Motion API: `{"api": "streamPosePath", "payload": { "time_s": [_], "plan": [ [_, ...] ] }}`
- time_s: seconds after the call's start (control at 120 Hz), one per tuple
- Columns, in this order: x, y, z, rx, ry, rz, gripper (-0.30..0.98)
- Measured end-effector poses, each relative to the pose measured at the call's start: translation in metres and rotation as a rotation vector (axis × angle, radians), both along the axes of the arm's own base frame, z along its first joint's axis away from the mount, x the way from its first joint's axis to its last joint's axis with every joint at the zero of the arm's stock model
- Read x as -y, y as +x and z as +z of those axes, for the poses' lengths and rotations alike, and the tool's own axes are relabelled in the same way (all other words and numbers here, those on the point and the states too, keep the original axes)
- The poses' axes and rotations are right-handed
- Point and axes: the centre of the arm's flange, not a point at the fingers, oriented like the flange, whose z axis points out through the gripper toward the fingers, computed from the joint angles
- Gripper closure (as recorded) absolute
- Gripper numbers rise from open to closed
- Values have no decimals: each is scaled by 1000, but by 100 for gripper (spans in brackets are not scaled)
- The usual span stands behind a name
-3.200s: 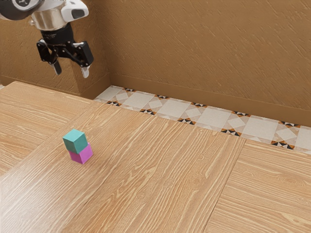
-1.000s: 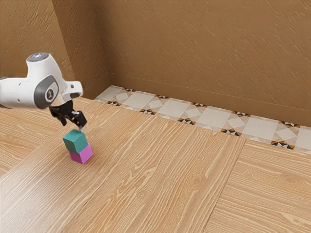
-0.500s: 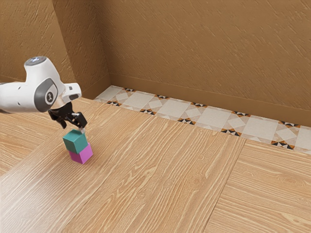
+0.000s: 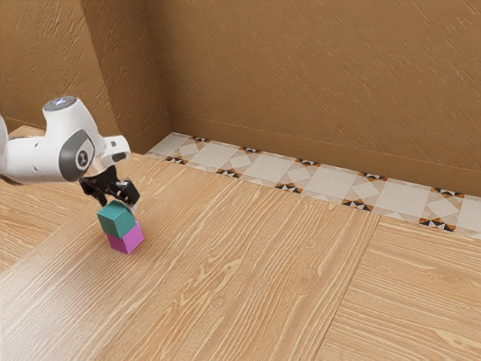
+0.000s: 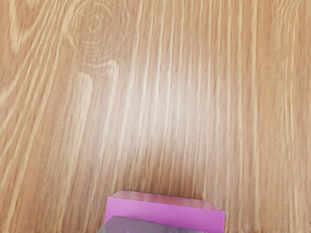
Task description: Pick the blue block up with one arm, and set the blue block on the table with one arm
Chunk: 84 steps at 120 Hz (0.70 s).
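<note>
You're still in the picking half of the job: the blue-green cube-shaped block (image 4: 116, 220), the one your task calls blue, sits on top of the bright pink cube-shaped block (image 4: 126, 240), which stands on the light wood-grain counter (image 4: 248, 263). Nothing has been lifted, so as I judge it you have the last bit of the approach, the grasp, the lift, and the setting down on the bare wood all left to do. Your black two-finger gripper (image 4: 119, 205) is down at the top of the blue block, its fingers parted and not clamped on anything. The wrist view gives you the pink block near the hand, with a greyish shape overlapping it that I'd take for the blue one. Compared with half a second ago, the gripper has dropped slightly closer to the stack; against the earliest frame it has come down a long way from high over the counter's far edge. The two blocks haven't budged through any of that. Next you'd want the fingers well down on either side of the blue block before closing, because a lopsided squeeze could slide it off or drag the pink one along with it.
</note>
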Motion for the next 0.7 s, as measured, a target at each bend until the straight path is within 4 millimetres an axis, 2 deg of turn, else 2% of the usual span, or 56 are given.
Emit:
{"api": "streamPosePath", "payload": {
  "time_s": [0.075,0.467,0.7],
  "plan": [
    [4,-6,-6,-8,-7,3,0],
    [7,-20,-14,-15,-24,28,0],
    [3,-27,-21,-28,-32,48,0]
  ]
}}
